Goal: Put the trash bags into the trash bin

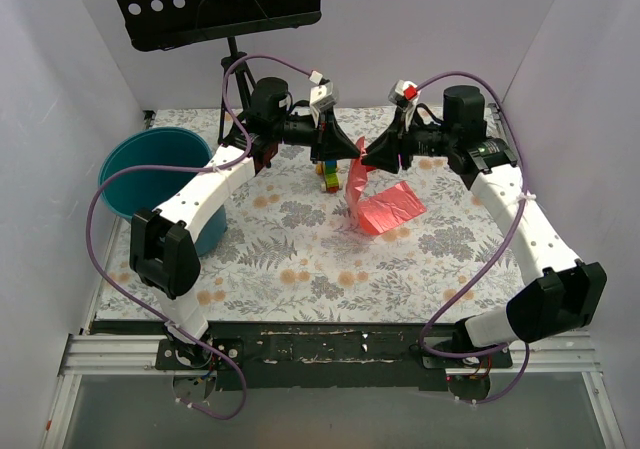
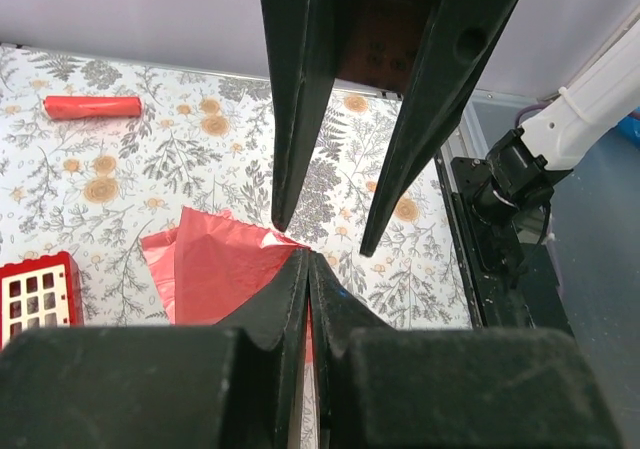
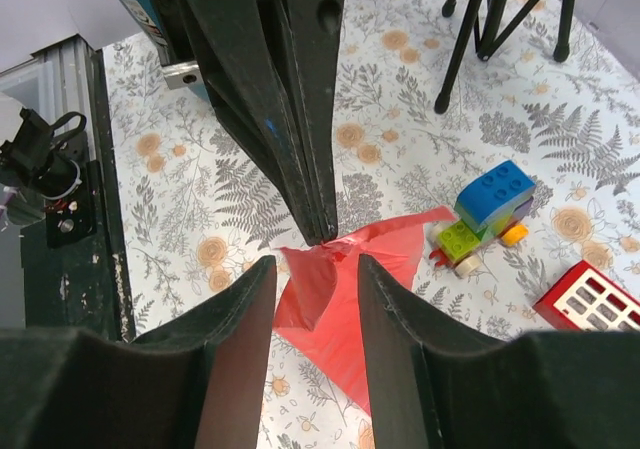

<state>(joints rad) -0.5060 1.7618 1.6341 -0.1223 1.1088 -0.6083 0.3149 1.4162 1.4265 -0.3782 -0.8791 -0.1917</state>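
L gripper (image 2: 307,257) clamped on top corner of trash bag (image 1: 386,207), which hangs at frame centre w/ lower part draped on table (image 1: 300,259), R gripper (image 3: 315,262) jaws apart astride same corner, closing to hold it along with L; trash bin (image 1: 150,161) is mid-left.

Table (image 1: 300,259) has a fern-and-flower print cloth on it. Teal trash bin (image 1: 150,164) stands far left. The pink-red trash bag (image 1: 385,207) has its lower part spread right of centre, with a little block car (image 1: 329,177) just left of it. Also a flat red box (image 2: 35,294), a red stick (image 2: 92,106) well apart from the bag, and stand legs (image 3: 442,99) at the far edge
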